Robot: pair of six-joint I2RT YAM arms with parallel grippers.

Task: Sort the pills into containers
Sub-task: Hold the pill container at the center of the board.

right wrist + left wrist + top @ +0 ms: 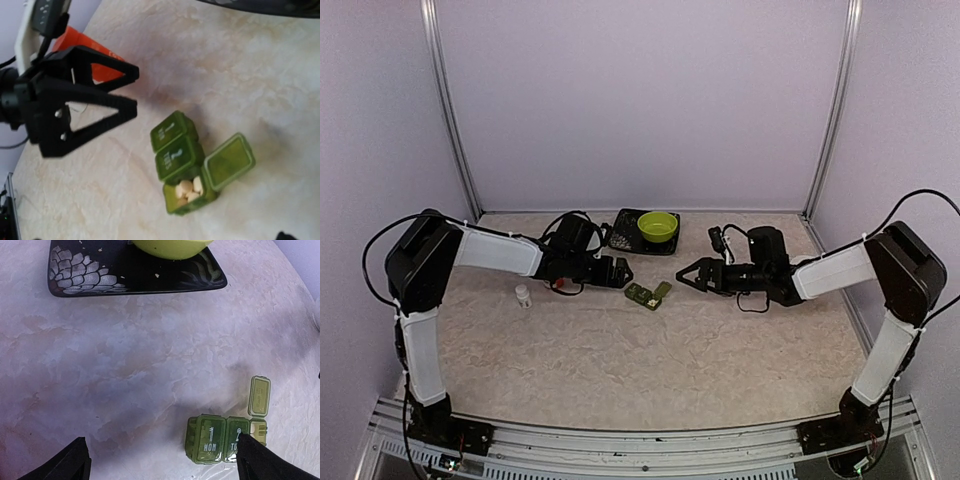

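Judging by the containers (192, 165) lying mid-way across the desk (620, 370), sorting looks partly done: the end box stands open with pale pills (187, 190) inside, while the other two lids are shut, contents hidden. Left hand (161, 452) and right hand (688, 273) both gape wide, empty, near them.

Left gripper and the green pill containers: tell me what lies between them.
Only bare marbled tabletop. The right wrist view shows the open left gripper standing apart from the containers, with nothing in the stretch between them.
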